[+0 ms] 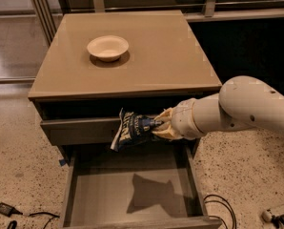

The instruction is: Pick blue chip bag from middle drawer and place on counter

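My gripper [159, 126] reaches in from the right and is shut on the blue chip bag [131, 130], a crumpled navy foil bag with white lettering. It holds the bag in the air above the open middle drawer [132, 194], in front of the closed drawer front above it. The drawer's bare grey inside shows only the bag's shadow. The tan counter [151, 56] lies above and behind the bag.
A pale shallow bowl [107, 47] sits on the counter's far left part. My white arm [242, 106] crosses the cabinet's right side. Cables [218, 205] lie on the speckled floor right of the drawer, and a small black plug [4, 209] lies at the left.
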Controlling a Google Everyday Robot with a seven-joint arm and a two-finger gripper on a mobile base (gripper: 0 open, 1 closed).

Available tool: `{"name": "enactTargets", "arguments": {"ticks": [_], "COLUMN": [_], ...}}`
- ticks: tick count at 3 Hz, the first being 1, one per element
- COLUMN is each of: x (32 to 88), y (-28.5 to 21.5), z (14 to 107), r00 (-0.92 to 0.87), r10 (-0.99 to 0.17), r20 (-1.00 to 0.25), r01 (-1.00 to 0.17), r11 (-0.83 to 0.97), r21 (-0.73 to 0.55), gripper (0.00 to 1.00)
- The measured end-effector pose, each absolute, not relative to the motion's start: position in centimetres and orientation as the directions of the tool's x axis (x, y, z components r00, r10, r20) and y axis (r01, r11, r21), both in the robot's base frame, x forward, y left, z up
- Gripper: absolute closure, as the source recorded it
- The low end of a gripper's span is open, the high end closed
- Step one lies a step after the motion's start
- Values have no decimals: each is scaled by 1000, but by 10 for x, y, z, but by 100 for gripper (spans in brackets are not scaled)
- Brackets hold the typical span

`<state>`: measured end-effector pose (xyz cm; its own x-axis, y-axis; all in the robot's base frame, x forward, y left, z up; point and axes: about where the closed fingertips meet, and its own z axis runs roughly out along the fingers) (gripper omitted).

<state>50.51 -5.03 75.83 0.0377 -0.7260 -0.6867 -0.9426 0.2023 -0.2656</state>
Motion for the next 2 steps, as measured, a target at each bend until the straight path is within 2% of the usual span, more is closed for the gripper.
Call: {"name": "enactTargets", "arguments": {"ticks": [1,2], "x": [517,534], "y": [-51,-64], "z": [778,831], "r00": [68,121], "r10": [-734,-748], "r20": [-675,-653], "r01": [-936,-904], "r11": [187,188], "r21": [-297,-383], "gripper": [100,100]}}
